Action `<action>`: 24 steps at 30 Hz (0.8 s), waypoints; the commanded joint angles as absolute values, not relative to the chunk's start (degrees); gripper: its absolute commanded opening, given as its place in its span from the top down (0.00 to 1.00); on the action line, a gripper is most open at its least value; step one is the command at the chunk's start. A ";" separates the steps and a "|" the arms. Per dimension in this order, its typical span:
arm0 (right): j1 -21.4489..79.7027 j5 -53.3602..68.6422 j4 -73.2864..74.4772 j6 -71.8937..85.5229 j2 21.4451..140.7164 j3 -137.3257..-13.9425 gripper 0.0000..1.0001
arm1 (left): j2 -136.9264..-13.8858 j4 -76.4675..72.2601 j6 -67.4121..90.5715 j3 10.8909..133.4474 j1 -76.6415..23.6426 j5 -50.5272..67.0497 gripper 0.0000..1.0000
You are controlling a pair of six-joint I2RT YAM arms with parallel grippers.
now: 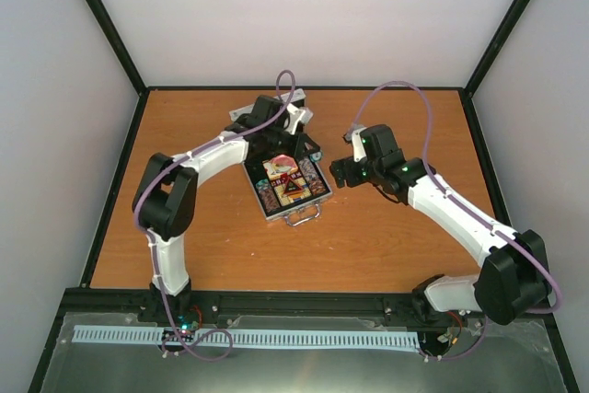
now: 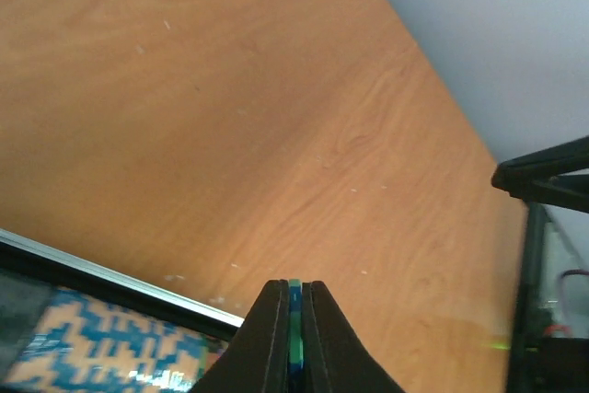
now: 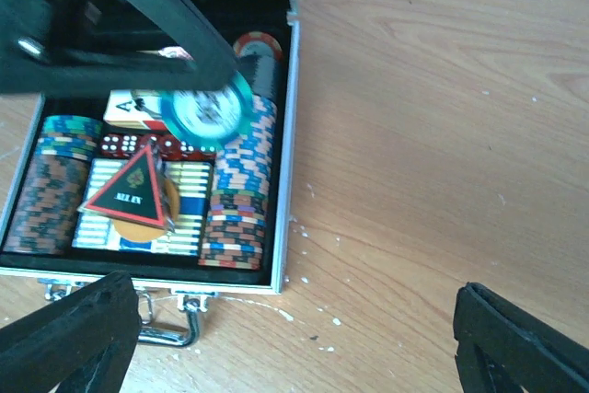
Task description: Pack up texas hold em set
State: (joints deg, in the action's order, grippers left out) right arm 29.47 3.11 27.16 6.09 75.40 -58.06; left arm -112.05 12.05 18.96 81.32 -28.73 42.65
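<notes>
The right gripper hangs over bare table just right of the case's near corner. Its fingers are spread wide with nothing between them. Nearer to us, the metal handle sticks out from the near wall of the silver case, which lies open near the middle of the table, turned a little askew.

Inside we see two long rows of chip stacks lying on their sides along the left and right walls, with blue-striped cards between them. The black and red triangular button lies on the cards, partly covering an orange disc. Farther in sit red dice and an ace card.

Over that far part the left gripper is pressed flat on a teal and white chip, held above the case near the right-hand row. From its own camera only the chip's green and blue rim shows between the pads. Its dark fingers and black wrist cross in front of the far end of the case, so we cannot make out what lies under them. Behind everything stand the pale walls.
</notes>
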 commanded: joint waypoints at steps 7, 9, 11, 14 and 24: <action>28.92 -0.03 25.47 7.03 74.25 -55.92 0.08 | -104.61 15.81 -7.26 81.40 -29.85 27.98 0.99; 28.91 -0.16 25.40 7.10 74.13 -55.74 0.08 | -103.92 14.48 -10.85 80.16 -29.88 25.42 1.00; 28.88 -0.27 25.31 7.41 74.13 -55.39 0.08 | -104.27 13.88 -14.27 79.36 -29.84 23.46 0.99; 28.89 -0.32 25.39 7.53 73.83 -55.24 0.08 | -105.92 13.90 -18.31 79.17 -29.88 20.26 0.99; 28.92 -0.05 26.22 7.80 73.46 -54.66 0.08 | -109.94 4.78 -20.75 76.82 -29.84 15.67 0.99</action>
State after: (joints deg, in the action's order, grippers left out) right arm 29.17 0.47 26.74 6.94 74.61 -55.53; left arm -107.72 10.15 -17.76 76.73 -29.63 17.91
